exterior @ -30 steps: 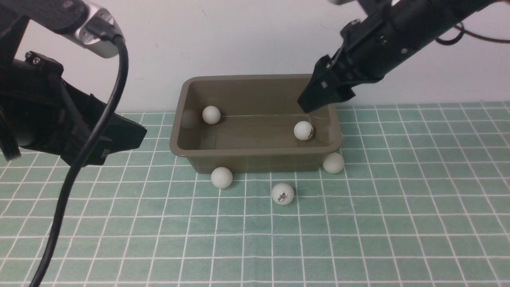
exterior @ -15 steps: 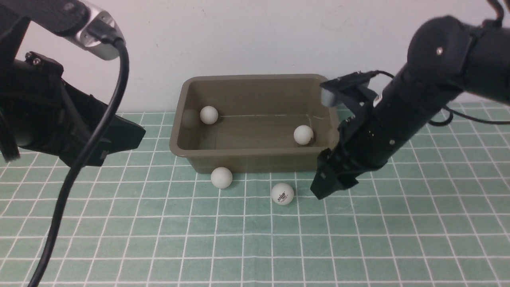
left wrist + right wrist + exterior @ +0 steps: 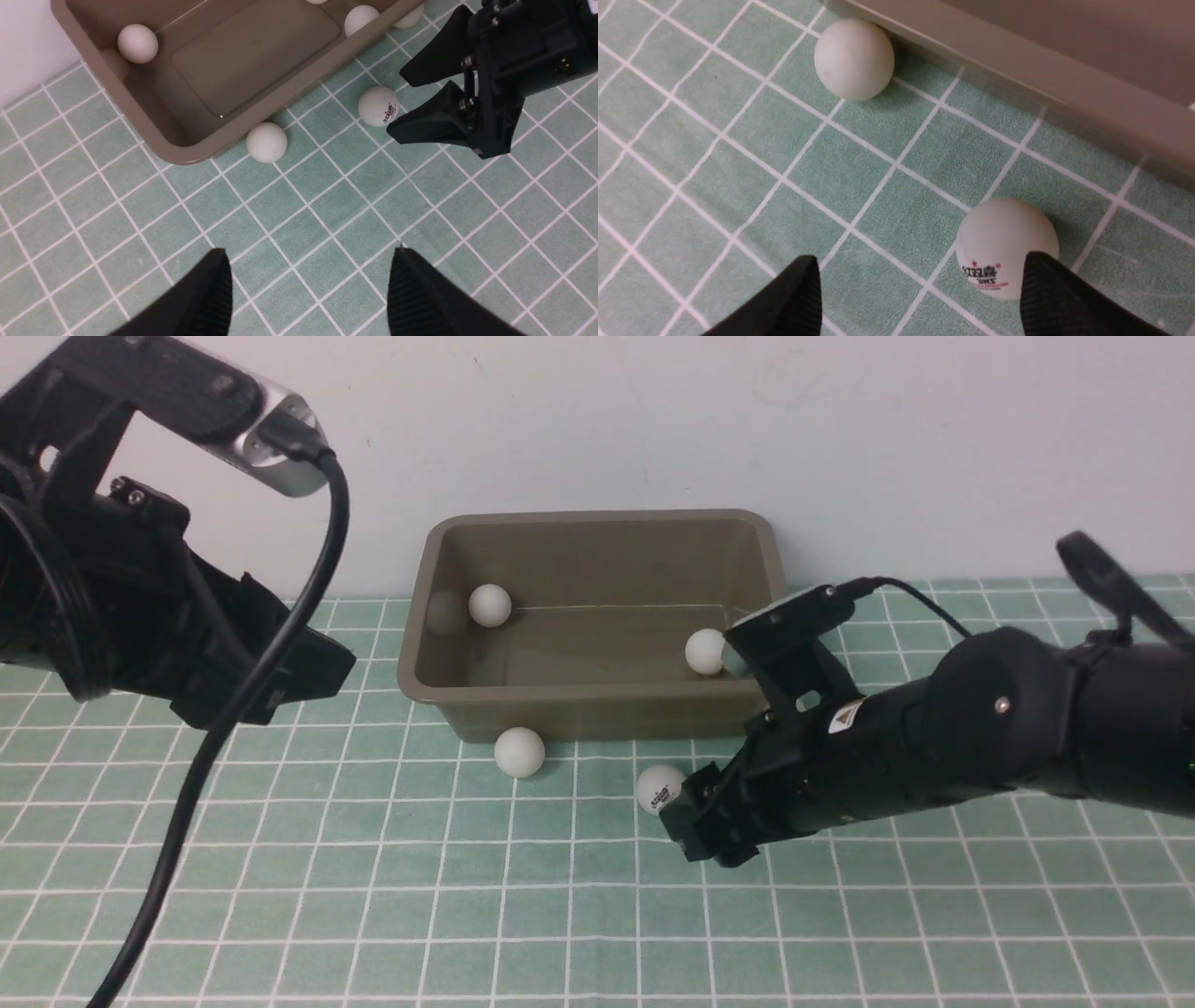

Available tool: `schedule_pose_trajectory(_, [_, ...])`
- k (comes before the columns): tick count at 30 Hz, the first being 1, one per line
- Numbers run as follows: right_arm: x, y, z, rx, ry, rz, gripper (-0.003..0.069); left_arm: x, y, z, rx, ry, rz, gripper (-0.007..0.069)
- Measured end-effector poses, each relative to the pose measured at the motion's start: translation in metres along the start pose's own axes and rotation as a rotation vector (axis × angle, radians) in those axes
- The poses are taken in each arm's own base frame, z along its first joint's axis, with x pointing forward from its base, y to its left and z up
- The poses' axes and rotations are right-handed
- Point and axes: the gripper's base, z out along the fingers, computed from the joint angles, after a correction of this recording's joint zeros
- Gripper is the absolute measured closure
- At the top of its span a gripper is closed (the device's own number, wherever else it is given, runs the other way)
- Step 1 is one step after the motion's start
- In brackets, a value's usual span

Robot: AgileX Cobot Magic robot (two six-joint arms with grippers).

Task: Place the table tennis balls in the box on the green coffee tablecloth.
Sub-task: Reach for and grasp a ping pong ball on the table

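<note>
**Low right claw [image 3: 695,817] open at logo ball [image 3: 658,787], no grip**

Left arm: raised at the left edge, above the cloth [image 3: 373,896], angled in toward the box [image 3: 597,695]. Its left claw [image 3: 308,298] has jaws apart, with only cloth between them. A black cable [image 3: 233,709] hangs from the wrist.

Middle: box on the cloth near the wall [image 3: 653,429], long side toward the robot. Two balls inside, one [image 3: 490,605] in the far-left corner and one [image 3: 705,651] at the right end. Plain ball [image 3: 519,751] lies outside, against the front wall. Logo ball sits on the cloth just in front of the box, right of the plain one.

Right arm: low, nearly flat over the cloth, reaching in from the right. The right claw is spread wide, and the logo ball sits at its mouth, close to one finger [image 3: 1045,294]. Can't tell if they touch. Not gripped. One more ball [image 3: 412,17] lies outside by the box's right corner, seen only from the left wrist.

Surface: mint-green cloth with a white grid, lying flat. Plain white wall behind.
</note>
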Motion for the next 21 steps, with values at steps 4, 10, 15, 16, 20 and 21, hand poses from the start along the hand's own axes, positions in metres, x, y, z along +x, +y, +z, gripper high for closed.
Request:
schedule_pose_trajectory(4, [0.005,-0.003,0.011,0.014,0.014,0.001,0.0144,0.000,0.000,0.000,0.000,0.000,0.000,0.0219])
schedule_pose_trajectory(10, [0.010,-0.008,0.023,0.045,0.008,0.006,0.0144,0.000,0.000,0.000,0.000,0.000,0.000,0.0219])
schedule_pose_trajectory(15, [0.012,-0.011,0.029,0.060,0.005,0.007,0.0144,0.000,0.000,0.000,0.000,0.000,0.000,0.0219])
schedule_pose_trajectory(16, [0.013,-0.011,0.030,0.060,0.008,0.008,0.0144,0.000,0.000,0.000,0.000,0.000,0.000,0.0219])
schedule_pose_trajectory(20, [0.014,-0.012,0.035,0.061,0.015,0.012,0.0144,0.000,0.000,0.000,0.000,-0.001,0.000,0.0219])
schedule_pose_trajectory(21, [0.014,-0.012,0.036,0.061,0.019,0.012,0.0144,0.000,0.000,0.000,-0.001,-0.002,0.000,0.0219])
